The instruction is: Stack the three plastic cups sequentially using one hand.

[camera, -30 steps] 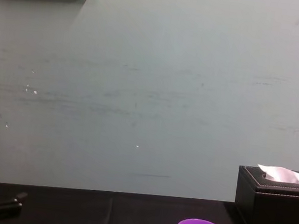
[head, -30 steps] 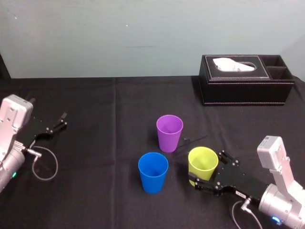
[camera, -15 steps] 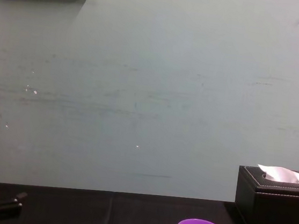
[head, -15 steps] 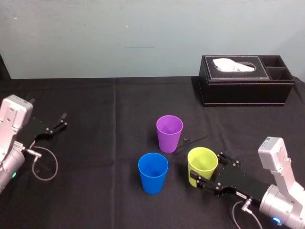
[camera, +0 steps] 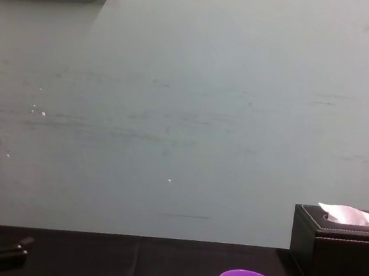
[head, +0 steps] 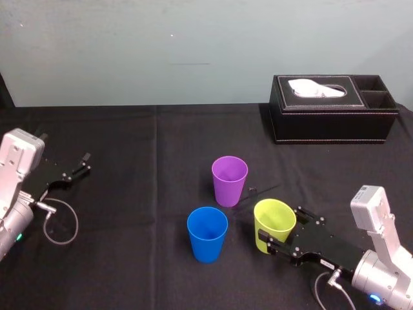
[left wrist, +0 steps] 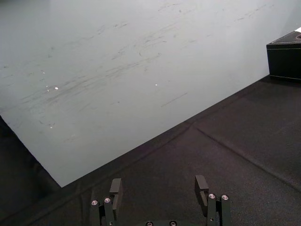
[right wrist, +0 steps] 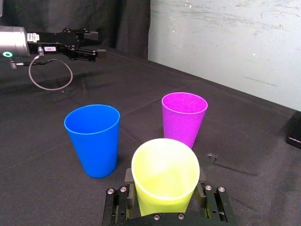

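The robot's right claw [head: 282, 230] grips the yellow-green cup [head: 274, 225] around the middle of its wall, a finger pressed to each side, at the near right of the black tabletop [head: 142, 135]. The cup's mouth faces up, and it leans slightly right in the head view. From the right wrist, the claw [right wrist: 165, 194] brackets the cup [right wrist: 164, 175] squarely around its middle.

The blue cup [head: 207, 233] stands upright just beside it to the left, with a narrow gap between them. The purple cup [head: 229, 180] stands upright a little farther off, between the two and toward the wall. Both are open-mouthed, so the held cup likely needs lifting clear, carrying over a rim and lowering straight down along the upright axis. The right arm is much the nearer to all three.

The left claw [head: 80, 166] rests parked at the far left, its fingers spread wide and empty. A black tissue box [head: 332, 116] sits far right, well apart from the cups.
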`<state>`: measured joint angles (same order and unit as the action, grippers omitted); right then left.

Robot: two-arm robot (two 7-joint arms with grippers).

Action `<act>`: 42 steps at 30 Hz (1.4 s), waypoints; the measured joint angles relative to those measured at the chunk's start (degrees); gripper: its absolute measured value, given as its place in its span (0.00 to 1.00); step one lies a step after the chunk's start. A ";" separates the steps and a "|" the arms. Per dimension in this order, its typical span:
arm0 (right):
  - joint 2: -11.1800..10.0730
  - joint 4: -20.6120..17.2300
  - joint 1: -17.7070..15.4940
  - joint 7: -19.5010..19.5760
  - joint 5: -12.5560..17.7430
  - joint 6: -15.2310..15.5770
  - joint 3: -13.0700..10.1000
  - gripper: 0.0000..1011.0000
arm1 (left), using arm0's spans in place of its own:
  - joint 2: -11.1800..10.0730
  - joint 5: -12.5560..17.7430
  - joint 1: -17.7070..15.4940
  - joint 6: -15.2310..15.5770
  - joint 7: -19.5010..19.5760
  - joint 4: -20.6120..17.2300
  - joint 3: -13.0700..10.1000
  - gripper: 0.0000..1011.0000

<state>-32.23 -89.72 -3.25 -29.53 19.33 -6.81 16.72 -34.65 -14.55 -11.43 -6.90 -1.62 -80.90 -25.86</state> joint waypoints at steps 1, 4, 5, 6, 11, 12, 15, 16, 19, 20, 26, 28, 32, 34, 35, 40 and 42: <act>0.00 0.00 -0.01 0.00 0.01 -0.01 0.00 0.73 | 0.00 0.00 0.00 0.00 0.00 0.00 0.00 1.00; -0.01 -0.02 -0.02 0.00 0.02 -0.02 0.00 0.73 | 0.00 0.00 0.00 0.00 0.00 0.00 0.00 1.00; -0.01 -0.03 -0.02 0.00 0.02 -0.03 0.00 0.73 | 0.00 0.00 0.00 0.00 0.00 0.00 0.00 1.00; -0.01 -0.06 -0.05 0.01 0.02 -0.04 -0.01 0.73 | 0.00 0.00 0.00 0.00 0.00 0.00 0.00 1.00; -0.23 -1.38 -0.86 0.50 0.50 0.06 -0.76 0.73 | 0.00 0.00 0.00 0.00 0.00 0.00 0.00 1.00; -0.31 -1.73 -1.05 0.60 0.62 0.13 -0.95 0.73 | 0.00 0.00 0.00 0.00 0.00 0.00 0.00 1.00; -0.83 -3.84 -1.95 1.08 1.36 0.73 -2.01 0.73 | 0.00 0.00 0.01 0.00 0.00 0.00 0.00 1.00; -0.96 -4.31 -2.11 1.22 1.49 0.98 -2.26 0.73 | 0.00 0.00 0.00 0.00 0.00 0.00 0.00 1.00; -1.53 -6.65 -2.70 2.02 1.92 2.59 -3.13 0.73 | 0.00 0.00 0.00 0.00 0.00 0.00 0.00 1.00; -1.68 -7.21 -2.80 2.28 1.99 3.06 -3.32 0.73 | 0.00 0.00 0.00 0.00 0.00 0.00 0.00 1.00; -2.71 -11.52 -2.70 3.86 2.93 7.92 -4.70 0.73 | 0.00 0.00 0.00 0.00 0.00 0.00 0.00 1.00; -2.82 -12.41 -2.43 4.21 3.23 8.82 -4.99 0.73 | 0.00 0.00 0.00 0.00 0.00 0.00 0.00 1.00; -2.67 -13.97 -1.13 5.30 3.45 10.42 -5.29 0.73 | 0.00 0.00 0.00 0.00 0.00 0.00 0.00 1.00; -2.34 -14.31 -0.19 5.90 3.20 10.90 -5.12 0.73 | 0.00 0.00 0.00 0.00 0.00 0.00 0.00 1.00; -2.18 -14.39 0.15 6.08 3.02 11.05 -4.97 0.73 | 0.00 0.00 0.00 0.00 0.00 0.00 0.00 1.00; -0.88 -14.19 2.92 7.22 1.29 11.99 -3.48 0.73 | 0.00 0.00 0.00 0.00 0.00 0.00 0.00 1.00; -0.40 -13.85 3.75 7.48 0.81 12.39 -2.96 0.73 | 0.00 0.00 0.00 0.00 0.00 0.00 0.00 1.00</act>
<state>-32.63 -103.57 0.50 -22.05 20.14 5.58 13.76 -34.65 -14.55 -11.43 -6.91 -1.62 -80.90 -25.86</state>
